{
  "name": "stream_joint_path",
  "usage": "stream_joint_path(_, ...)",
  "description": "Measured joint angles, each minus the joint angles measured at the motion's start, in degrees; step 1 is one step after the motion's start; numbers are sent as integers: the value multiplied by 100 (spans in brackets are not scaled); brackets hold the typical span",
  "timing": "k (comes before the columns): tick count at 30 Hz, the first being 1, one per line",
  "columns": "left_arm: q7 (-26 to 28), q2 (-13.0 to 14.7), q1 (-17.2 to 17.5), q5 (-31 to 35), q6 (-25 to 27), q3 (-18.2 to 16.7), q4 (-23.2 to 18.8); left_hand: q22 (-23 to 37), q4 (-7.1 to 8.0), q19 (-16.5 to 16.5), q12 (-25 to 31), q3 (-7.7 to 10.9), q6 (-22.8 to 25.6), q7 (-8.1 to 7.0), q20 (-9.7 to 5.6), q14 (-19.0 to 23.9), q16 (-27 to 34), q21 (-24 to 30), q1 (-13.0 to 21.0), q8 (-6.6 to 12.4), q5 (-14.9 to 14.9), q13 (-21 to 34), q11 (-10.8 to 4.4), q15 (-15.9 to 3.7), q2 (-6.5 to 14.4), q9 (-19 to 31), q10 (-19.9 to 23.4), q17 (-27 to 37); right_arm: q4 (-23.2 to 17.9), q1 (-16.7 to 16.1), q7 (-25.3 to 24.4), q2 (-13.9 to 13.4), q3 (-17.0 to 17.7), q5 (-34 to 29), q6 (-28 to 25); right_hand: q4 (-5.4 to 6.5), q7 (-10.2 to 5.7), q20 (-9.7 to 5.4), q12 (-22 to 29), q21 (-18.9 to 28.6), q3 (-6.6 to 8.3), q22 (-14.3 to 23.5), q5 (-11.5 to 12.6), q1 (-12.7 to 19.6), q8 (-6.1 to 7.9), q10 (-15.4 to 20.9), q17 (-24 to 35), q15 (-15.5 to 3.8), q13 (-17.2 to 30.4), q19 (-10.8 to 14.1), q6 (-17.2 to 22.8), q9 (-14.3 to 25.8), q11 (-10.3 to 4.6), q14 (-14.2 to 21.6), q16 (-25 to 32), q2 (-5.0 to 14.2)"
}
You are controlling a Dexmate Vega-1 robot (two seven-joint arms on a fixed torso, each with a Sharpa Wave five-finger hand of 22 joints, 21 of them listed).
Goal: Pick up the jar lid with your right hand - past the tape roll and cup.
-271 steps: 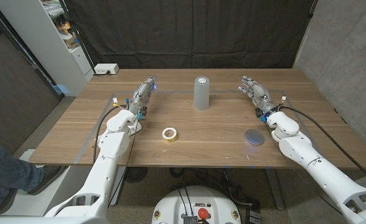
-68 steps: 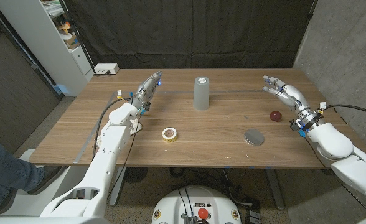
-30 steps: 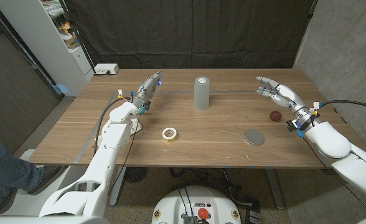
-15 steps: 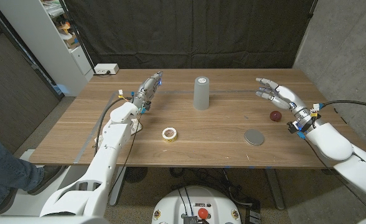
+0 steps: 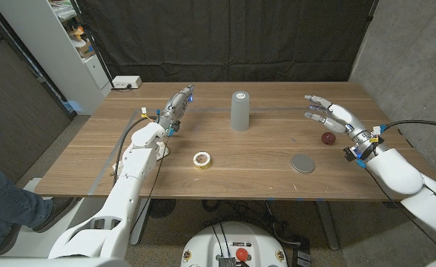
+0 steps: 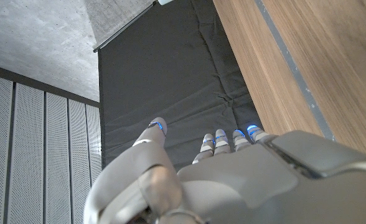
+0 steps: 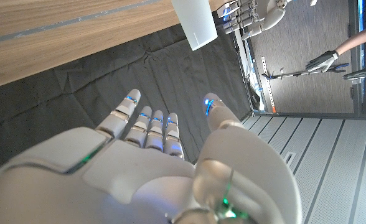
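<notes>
Head view, wooden table: grey cup upside down at the far middle, closed base facing up. Jar lid — flat grey disc — lying on the near right part of the table, well apart from the cup and touched by nothing. Tape roll flat on the near middle, left of the lid, with bare wood between them. Small dark red ball just beyond the lid, toward the right edge.

Right hand raised over the table's right side, fingers spread and empty, above and beyond the red ball, clear of the lid. Left hand at the far left, fingers straight and pressed together, pointing toward the back edge, holding nothing.

Right wrist view: palm of the right hand, fingers together and thumb set apart, blue-lit tips toward the black curtain; the cup beyond it. A person's gloved hand at the edge of that picture.

Left wrist view: left hand with fingers close together, thumb apart, beside the table edge.

White box on the far left corner; white shelf unit behind the table on the left.
</notes>
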Motion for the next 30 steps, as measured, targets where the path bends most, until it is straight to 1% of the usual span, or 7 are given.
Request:
stream_joint_path(5, 2, 0, 21, 0, 19, -2, -26, 0, 0, 0, 0, 0, 0, 0, 0, 0, 0, 0, 0, 0, 0, 0, 0, 0, 0, 0, 0, 0, -56, -56, 0, 15, 38, -127, -32, 0, 0, 0, 0, 0, 0, 0, 0, 21, 0, 0, -4, 0, 0, 0, 0, 0, 0, 0, 0, -21)
stream_joint_path(8, 4, 4, 37, -1, 31, -3, -50, 0, 0, 0, 0, 0, 0, 0, 0, 0, 0, 0, 0, 0, 0, 0, 0, 0, 0, 0, 0, 0, -100, -105, -10, 34, 73, -216, -46, -24, 0, 0, 0, 0, 24, 0, 0, 21, 0, 0, -3, 0, 0, 0, 0, 0, 0, 0, 0, -21)
stream_joint_path(19, 12, 29, 94, 8, 76, -6, -144, -1, -23, 0, 0, 24, 0, 0, 0, 0, 0, -23, -30, 0, 0, 0, 0, 0, 29, 0, 0, 0, -238, -278, -28, 102, 196, -474, -85, -24, 0, 2, 0, 0, 24, 0, 0, 50, 0, 0, -3, 0, 0, -1, 0, 0, 1, 0, 1, -50)
stream_joint_path(22, 13, 35, 107, 11, 80, -7, -174, -1, -23, 0, 0, 24, 0, 0, 0, 0, 0, -23, -30, 0, 0, 0, 0, 0, 29, 0, 0, 0, -280, -328, -24, 120, 232, -545, -98, -23, -1, 22, 0, 0, 24, 0, -7, 50, 0, 0, -3, 0, 0, -21, -1, 0, 1, 0, 2, -50)
stream_joint_path(24, 13, 38, 112, 12, 81, -7, -184, -1, -23, 0, 0, 23, 0, 0, 0, 0, 0, -23, -30, 0, 0, 0, 0, 0, 29, 0, 0, 0, -310, -362, -14, 131, 255, -586, -109, -23, -21, 22, 0, 0, 24, 0, -22, 48, 0, 0, -2, 0, 0, -21, -22, 0, 1, 0, 2, -52)
stream_joint_path(30, 15, 40, 129, 14, 82, -6, -216, -1, -23, 0, 0, 24, 0, 0, 0, 0, 0, -23, -30, 0, 0, 0, 0, 0, 29, 0, 0, 0, -380, -456, 15, 162, 326, -689, -133, -24, -21, 22, 0, 0, 24, 0, -22, 43, 0, 0, -2, 0, 0, -21, -22, 0, 2, 0, 5, -106)
